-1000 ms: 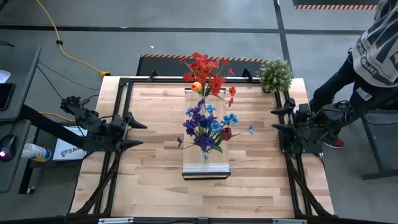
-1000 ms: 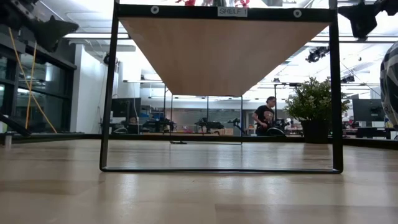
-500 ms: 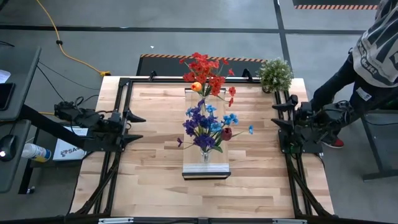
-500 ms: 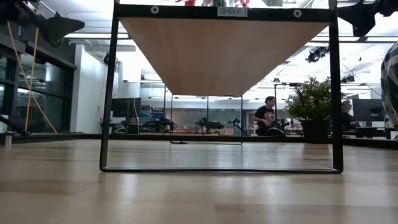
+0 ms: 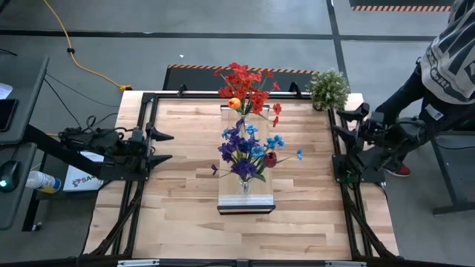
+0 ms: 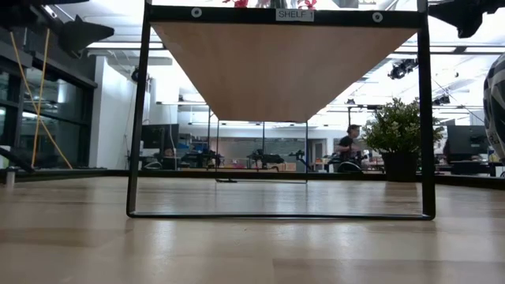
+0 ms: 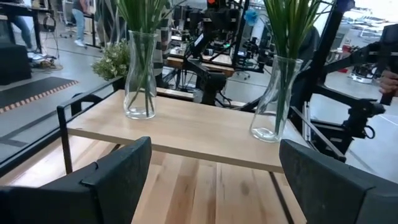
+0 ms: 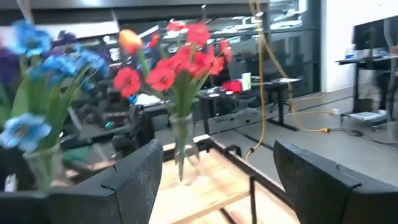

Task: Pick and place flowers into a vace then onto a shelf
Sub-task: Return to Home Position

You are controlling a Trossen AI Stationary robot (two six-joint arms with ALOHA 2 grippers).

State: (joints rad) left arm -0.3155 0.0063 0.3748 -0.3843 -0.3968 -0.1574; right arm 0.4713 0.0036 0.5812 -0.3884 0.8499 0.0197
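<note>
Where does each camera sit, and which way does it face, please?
High view: overhead, looking straight down on the shelf, vases, left arm and right arm.
Low view: tabletop height, looking under the shelf into the room; arm parts in upper corners.
Left wrist view: faces the shelf's two vases; left gripper, open, frames them.
Right wrist view: faces the red flowers; right gripper, open, in front.
Shared: both wrist views see the vases from opposite sides.

High cam looks straight down on the whole slatted wooden tabletop [image 5: 185, 215], with the raised light-wood plank shelf [image 5: 230, 194] at centre. Low cam sits at tabletop height, close in, looking level under that shelf into the room. Wrist cams face inward from opposite sides and share the two clear glass vases [image 7: 140, 74] on the shelf.
</note>
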